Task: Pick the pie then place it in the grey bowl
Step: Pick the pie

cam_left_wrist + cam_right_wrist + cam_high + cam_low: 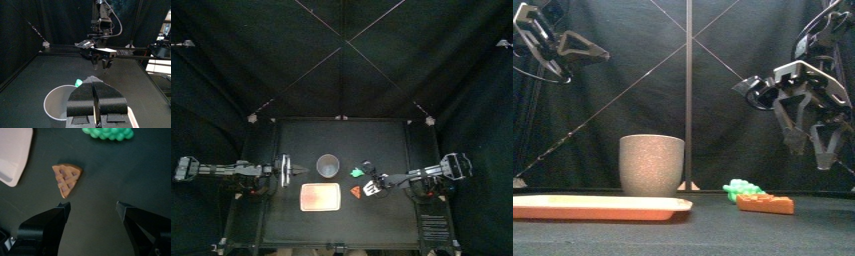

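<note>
The right gripper (93,207) hung above the black table (714,235) with its jaws spread wide and empty. The pie (67,179) lay flat on the table below, clear of them. A green toy (107,133) sat just beside the pie. The pink tray (600,207) lay further left, with the grey bowl (651,164) upright behind it. The left gripper (92,80), jaws pressed together, was held left of the bowl. Black curtains (342,60) closed the back.

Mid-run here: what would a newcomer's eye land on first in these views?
The right gripper, jaws open, hovers by the lattice-topped pie slice right of the table's middle, a green toy just behind it. The tall grey bowl stands mid-table behind the flat pink tray; the left gripper rests at the left.
</note>
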Tool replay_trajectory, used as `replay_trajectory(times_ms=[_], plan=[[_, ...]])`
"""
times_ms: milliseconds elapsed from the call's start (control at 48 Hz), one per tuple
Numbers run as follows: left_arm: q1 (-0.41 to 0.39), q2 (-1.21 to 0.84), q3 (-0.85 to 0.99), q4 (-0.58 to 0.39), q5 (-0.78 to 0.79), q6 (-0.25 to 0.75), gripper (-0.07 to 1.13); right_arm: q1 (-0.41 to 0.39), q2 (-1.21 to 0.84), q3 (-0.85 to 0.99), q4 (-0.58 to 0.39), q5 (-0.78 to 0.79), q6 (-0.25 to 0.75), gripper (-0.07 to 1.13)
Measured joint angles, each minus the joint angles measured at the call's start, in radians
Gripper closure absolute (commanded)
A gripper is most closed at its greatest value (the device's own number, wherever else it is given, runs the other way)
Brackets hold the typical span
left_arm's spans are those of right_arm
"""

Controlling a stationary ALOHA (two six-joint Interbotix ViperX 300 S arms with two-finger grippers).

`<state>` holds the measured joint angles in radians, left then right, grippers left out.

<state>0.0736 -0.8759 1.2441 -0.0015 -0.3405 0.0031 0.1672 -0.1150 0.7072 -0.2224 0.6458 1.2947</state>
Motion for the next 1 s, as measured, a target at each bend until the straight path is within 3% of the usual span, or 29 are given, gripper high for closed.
replay_trajectory(times_ms=[125,396,833,1000], plan=[[0.009,0.000,0.009,-0.002,0.000,-0.002,1.04,0.040,0.069,-0.049,-0.034,-0.006,0.051,-0.01],[0.026,0.000,0.028,-0.002,0.000,0.000,1.04,0.051,0.219,-0.137,-0.058,-0.031,0.054,-0.01],[0.034,0.000,0.035,0.000,0.005,0.000,1.04,-0.012,0.276,-0.161,-0.104,-0.031,0.055,0.01],[0.035,-0.002,0.041,0.000,0.005,0.000,1.04,-0.020,0.287,-0.163,-0.112,-0.032,0.049,0.07]])
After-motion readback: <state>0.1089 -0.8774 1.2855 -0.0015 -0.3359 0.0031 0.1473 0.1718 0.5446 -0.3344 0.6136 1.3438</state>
